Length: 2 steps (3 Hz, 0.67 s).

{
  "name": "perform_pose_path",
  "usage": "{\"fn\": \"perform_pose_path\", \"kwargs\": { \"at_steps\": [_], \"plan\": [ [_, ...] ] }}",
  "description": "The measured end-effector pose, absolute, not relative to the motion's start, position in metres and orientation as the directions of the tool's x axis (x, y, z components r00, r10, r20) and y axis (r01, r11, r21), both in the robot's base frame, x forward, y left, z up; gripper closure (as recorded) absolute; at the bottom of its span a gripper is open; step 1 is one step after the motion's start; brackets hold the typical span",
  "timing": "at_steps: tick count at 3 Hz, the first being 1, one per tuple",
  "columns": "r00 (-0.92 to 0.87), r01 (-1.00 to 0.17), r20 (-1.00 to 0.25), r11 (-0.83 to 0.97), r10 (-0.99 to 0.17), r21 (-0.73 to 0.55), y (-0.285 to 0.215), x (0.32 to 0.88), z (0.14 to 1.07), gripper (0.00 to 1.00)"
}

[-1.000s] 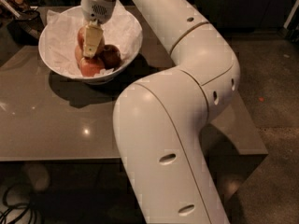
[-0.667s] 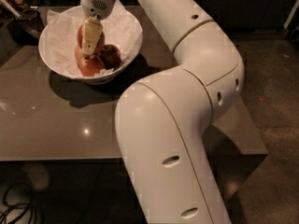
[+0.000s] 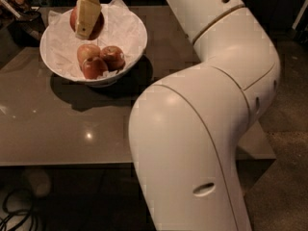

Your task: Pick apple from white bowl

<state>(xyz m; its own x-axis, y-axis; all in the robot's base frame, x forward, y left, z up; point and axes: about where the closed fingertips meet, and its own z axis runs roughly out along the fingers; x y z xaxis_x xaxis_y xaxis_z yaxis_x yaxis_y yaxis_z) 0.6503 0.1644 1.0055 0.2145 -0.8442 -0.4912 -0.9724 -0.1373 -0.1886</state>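
My gripper (image 3: 87,19) is at the top left, above the white bowl (image 3: 138,38). It is shut on the apple (image 3: 98,27), a red one that shows on both sides of the pale yellowish finger (image 3: 88,12). The apple hangs over the far part of the bowl, clear of the paper lining. Three smaller red apples (image 3: 98,60) lie together on the crumpled white paper in the near part of the bowl.
The bowl stands on a glossy grey-brown table (image 3: 62,129) near its far left part. My own white arm (image 3: 207,119) fills the right half of the view. Dark clutter (image 3: 17,8) sits at the table's far left. Cables (image 3: 14,215) lie on the floor below.
The gripper has risen out of the bowl with the apple in it. The three smaller apples stay in the bowl.
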Motion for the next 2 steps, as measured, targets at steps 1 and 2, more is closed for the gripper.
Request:
{"fn": "perform_pose_path", "kwargs": {
  "at_steps": [1,2],
  "plan": [
    [0.254,-0.963,-0.516,-0.161,-0.818,-0.218,0.1664,0.6284,1.0349,1.0],
    [0.256,-0.96,-0.527,-0.151,-0.811,-0.234,0.1718,0.6326,1.0366,1.0]
  ]
}}
